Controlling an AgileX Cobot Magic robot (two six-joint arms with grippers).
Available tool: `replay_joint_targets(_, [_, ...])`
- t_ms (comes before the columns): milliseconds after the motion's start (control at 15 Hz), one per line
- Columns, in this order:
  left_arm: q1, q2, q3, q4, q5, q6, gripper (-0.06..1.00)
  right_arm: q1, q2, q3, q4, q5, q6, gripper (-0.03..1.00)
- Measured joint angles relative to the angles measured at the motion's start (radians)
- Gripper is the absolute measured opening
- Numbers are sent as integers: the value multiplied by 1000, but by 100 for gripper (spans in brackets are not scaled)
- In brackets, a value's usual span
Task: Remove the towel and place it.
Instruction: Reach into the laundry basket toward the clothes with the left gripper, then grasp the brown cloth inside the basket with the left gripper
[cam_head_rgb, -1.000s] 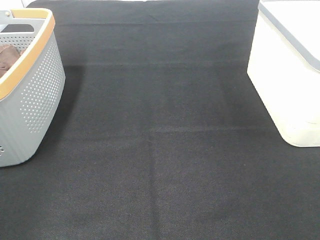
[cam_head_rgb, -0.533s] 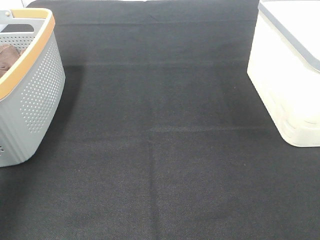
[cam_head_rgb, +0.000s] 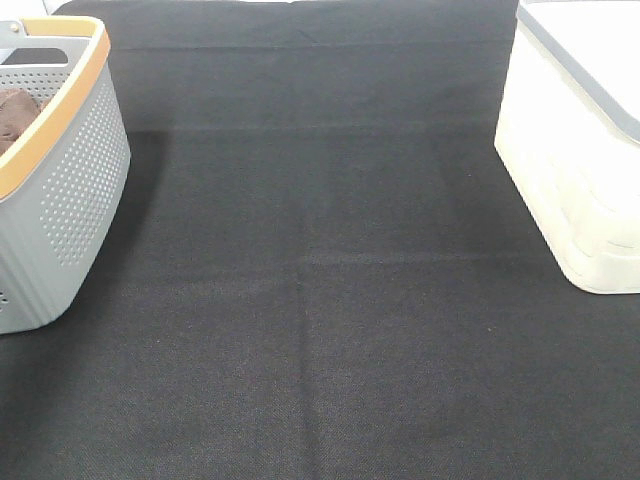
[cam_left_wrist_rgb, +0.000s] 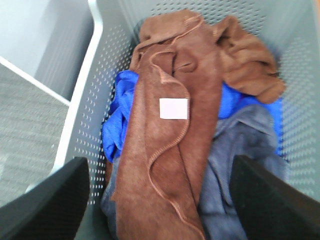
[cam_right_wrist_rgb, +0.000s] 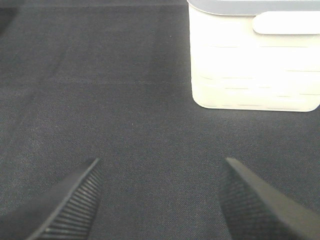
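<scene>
**Towel heaped in the basket, both grippers spread**

The fluffy reddish-brown towel (cam_left_wrist_rgb: 170, 150), with a stitched hem and a small white tag (cam_left_wrist_rgb: 174, 108), lies crumpled over a blue cloth (cam_left_wrist_rgb: 117, 125) and a grey cloth (cam_left_wrist_rgb: 240, 150) in the perforated grey plastic basket (cam_head_rgb: 70, 190). The basket stands at ten o'clock on the black woven mat (cam_head_rgb: 320, 300). The left gripper (cam_left_wrist_rgb: 162, 200) hangs above the towel, jaws wide apart and empty. The right gripper (cam_right_wrist_rgb: 160, 195), jaws also apart, is over the mat near the smooth white bin (cam_head_rgb: 570, 170) at two o'clock.

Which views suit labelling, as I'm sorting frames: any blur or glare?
Exterior high: sharp, though the bin is blown out white and the basket casts a soft shadow. Left wrist: towel slightly blurred, tag washed out. Right wrist: mat sharp, bin glaring.
</scene>
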Motion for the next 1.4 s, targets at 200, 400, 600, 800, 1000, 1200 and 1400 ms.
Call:
replay_joint_targets(200, [0, 149, -100, 16, 15, -53, 74, 0, 0, 0, 0, 0, 0, 64])
replay_joint_targets(400, [28, 288, -207, 11, 75, -130, 74, 0, 0, 0, 0, 0, 0, 64])
replay_joint_targets(600, [107, 422, -320, -79, 156, -148, 74, 0, 0, 0, 0, 0, 0, 64])
replay_joint_targets(800, [135, 496, -398, -161, 162, -148, 74, 0, 0, 0, 0, 0, 0, 64])
replay_joint_targets(1000, [135, 567, -480, -209, 167, -148, 74, 0, 0, 0, 0, 0, 0, 64])
replay_joint_targets(1200, [135, 627, -535, -223, 189, -148, 74, 0, 0, 0, 0, 0, 0, 64])
replay_joint_targets(1400, [135, 665, -562, -223, 193, -148, 74, 0, 0, 0, 0, 0, 0, 64])
